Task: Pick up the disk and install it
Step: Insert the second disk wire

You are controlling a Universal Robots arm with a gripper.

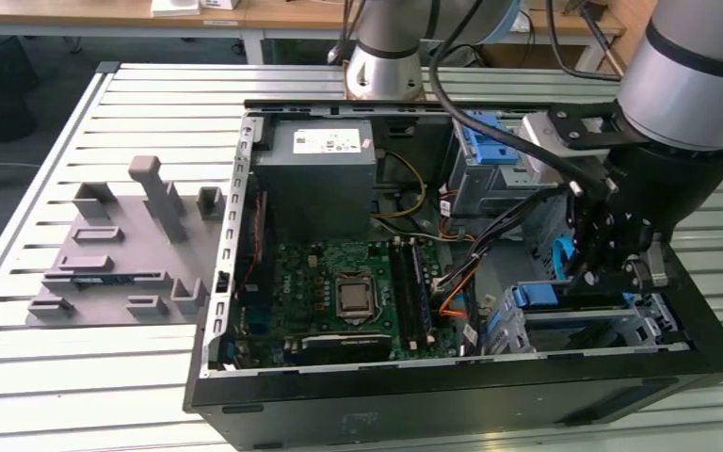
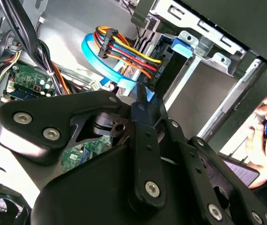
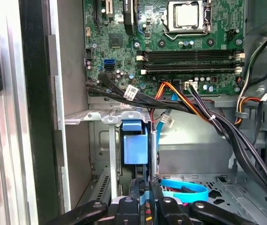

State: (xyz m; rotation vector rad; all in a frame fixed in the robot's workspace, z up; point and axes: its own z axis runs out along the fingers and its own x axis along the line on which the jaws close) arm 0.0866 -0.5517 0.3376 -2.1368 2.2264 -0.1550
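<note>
Black two-finger pincer (image 1: 613,268) lowered into open black tower computer case (image 1: 462,395) at drive-bay corner, fingers part open around looped blue cable beside grey metal bay (image 3: 107,117). Case flat on slatted bench (image 1: 86,377), giving top access.

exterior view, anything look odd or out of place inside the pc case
Nothing looks damaged or spilled. The case lies open on its side, and the end effector sits low in the drive bay corner by blue brackets. Cables run loosely across the middle.
</note>
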